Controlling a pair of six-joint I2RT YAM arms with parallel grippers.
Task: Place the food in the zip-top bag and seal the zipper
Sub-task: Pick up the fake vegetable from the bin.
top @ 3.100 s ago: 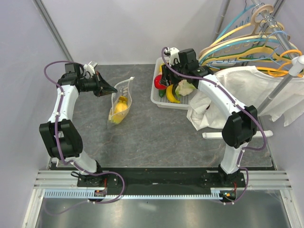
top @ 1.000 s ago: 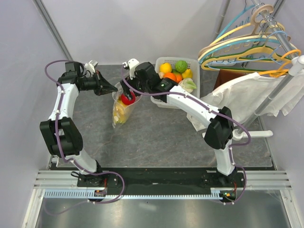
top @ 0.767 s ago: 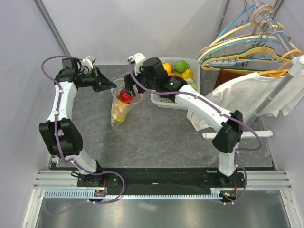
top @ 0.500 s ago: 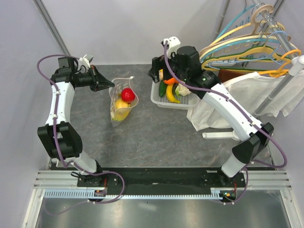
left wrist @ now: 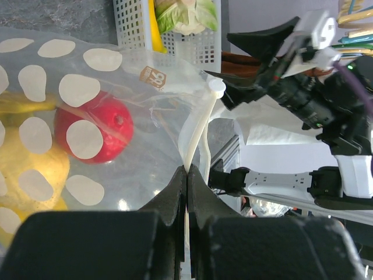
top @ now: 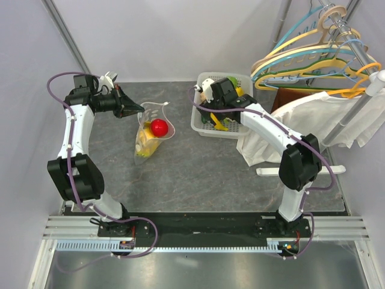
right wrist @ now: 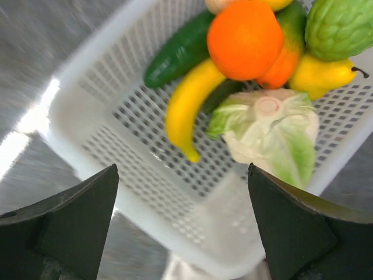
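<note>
Near edge: both arm bases side by side, grey table (top: 198, 174) ahead of them.

Mid-table, left of centre: the zip-top bag (top: 149, 133) lies on the table, clear with pale dots. Inside it I see a red fruit (top: 158, 127) towards the far end and yellow pieces (top: 144, 146) nearer to me. The bag's mouth end points far-right.

At that end, the left gripper (top: 129, 110) is clamped narrow. In the wrist view its fingertips (left wrist: 180, 181) are pressed together on the white zipper (left wrist: 199, 131) strip, which runs up and away from the pinch. The red fruit shows through the film just left of the pinch, with yellow below it.

Right of the bag and a little farther: the white basket (top: 198, 124), well apart from the bag. The right gripper (top: 207, 99) hangs over its left side. I read it as spread wide with nothing between the fingers. The wrist view looks down at a slant between them at the food left there:
- banana (right wrist: 183, 108), lying on the basket floor
- dark green cucumber (right wrist: 178, 49), just beside it
- orange (right wrist: 245, 38), on top of the pile
- pale leafy piece (right wrist: 271, 131), touching the banana's right side
- bumpy green fruit (right wrist: 338, 26)
- yellow fruit (right wrist: 323, 76)

Right side: a white garment (top: 313, 114) draped beside the basket. Coloured hangers (top: 307, 54) on a rail at the far right.
</note>
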